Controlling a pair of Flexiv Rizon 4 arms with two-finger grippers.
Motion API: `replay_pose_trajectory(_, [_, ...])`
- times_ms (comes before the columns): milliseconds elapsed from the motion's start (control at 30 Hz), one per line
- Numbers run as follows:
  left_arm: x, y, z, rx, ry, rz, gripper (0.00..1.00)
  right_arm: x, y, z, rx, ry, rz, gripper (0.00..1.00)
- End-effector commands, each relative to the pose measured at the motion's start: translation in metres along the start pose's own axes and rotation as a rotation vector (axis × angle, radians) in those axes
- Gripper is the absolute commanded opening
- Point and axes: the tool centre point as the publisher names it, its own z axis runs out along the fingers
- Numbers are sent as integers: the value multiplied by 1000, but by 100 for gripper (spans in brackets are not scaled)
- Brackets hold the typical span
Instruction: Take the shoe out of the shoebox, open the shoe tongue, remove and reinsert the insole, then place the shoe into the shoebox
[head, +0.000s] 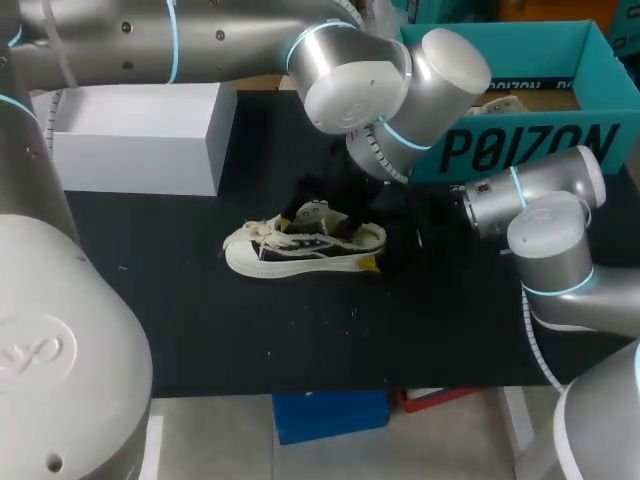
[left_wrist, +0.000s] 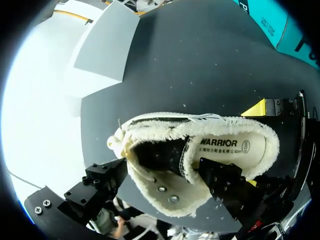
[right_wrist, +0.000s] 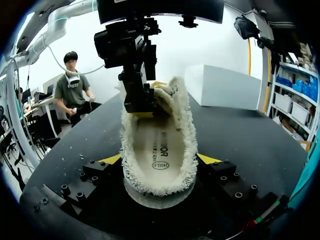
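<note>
Opening the tongue, I judge. White fleece-lined low shoe (head: 305, 250) lies on the black tabletop (head: 200, 330), outside the box. Right gripper (right_wrist: 159, 160) clamps its heel. Left gripper (left_wrist: 162, 185) is spread over the eyelets, apparently pinching nothing. Pinch the tongue edge, lift slowly, heel pinned.

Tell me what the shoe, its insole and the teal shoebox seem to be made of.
The shoe looks like cream canvas with dark panels; its frayed, fuzzy edges suggest woven cloth. The insole is probably fabric-covered foam: smooth, pale, bearing print. The shoebox seems matte printed cardboard, judging by its thin flat walls.
</note>
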Motion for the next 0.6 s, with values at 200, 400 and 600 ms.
replay_pose_trajectory(200, [0, -7, 6, -10, -4, -9, 49, 0, -2, 3, 2, -2, 1, 0])
replay_pose_trajectory(400, [-2, -11, 7, -11, 0, -16, 45, 0, -2, 3, 2, -2, 1, 0])
replay_pose_trajectory(600, [-5, -14, 6, -9, 2, -26, 36, 0, -2, 3, 2, -2, 1, 0])
